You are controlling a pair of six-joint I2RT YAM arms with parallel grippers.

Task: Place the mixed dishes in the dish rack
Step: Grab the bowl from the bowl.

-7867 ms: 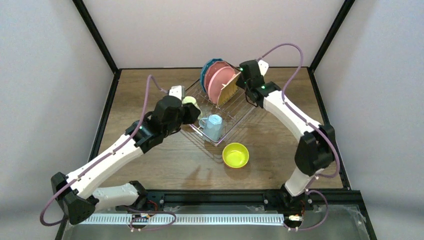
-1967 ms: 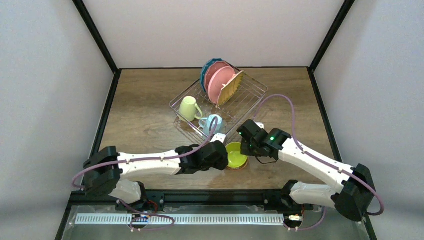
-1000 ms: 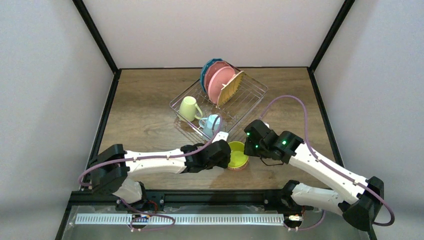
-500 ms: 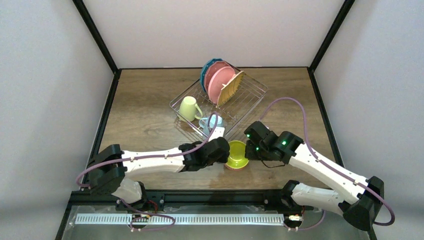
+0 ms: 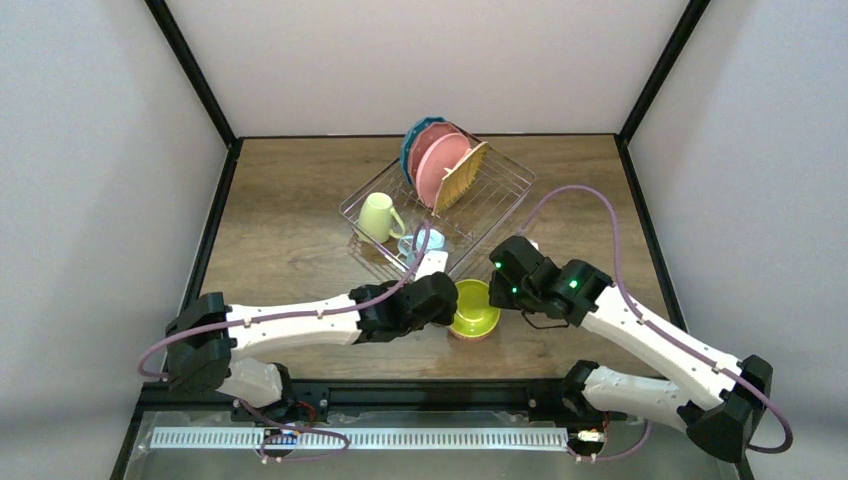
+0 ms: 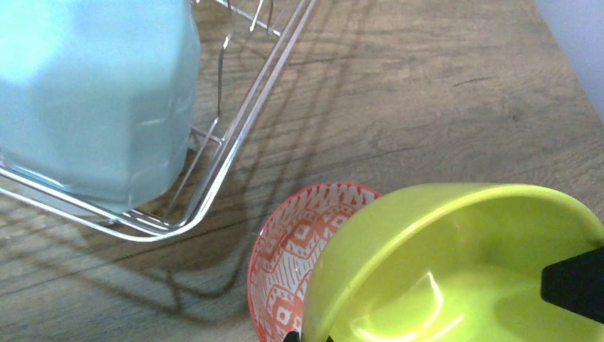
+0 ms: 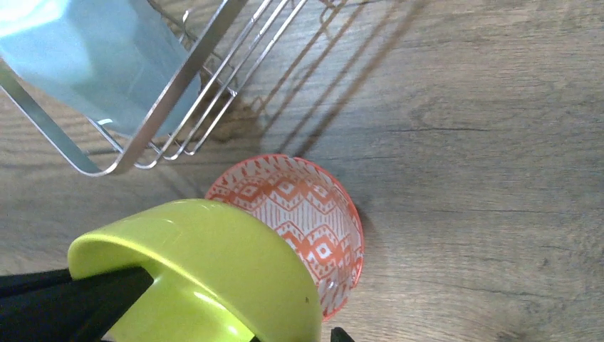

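Observation:
The lime bowl hangs tilted above the red-patterned bowl, which rests on the table in front of the dish rack. My left gripper is shut on the lime bowl's left rim. My right gripper is open astride the opposite rim, one finger clear of the wall. Inside the rack stand a pale green mug, a light blue mug, pink plates, a blue dotted plate and a woven tan plate.
The rack's near wire corner sits close to both bowls, with the light blue mug just behind it. Bare wooden table lies left of the rack and to the right of the bowls. Black frame posts edge the table.
The left gripper has shut on the lime bowl's left rim and raised it slightly. The right gripper, shut on the other rim before, has opened.

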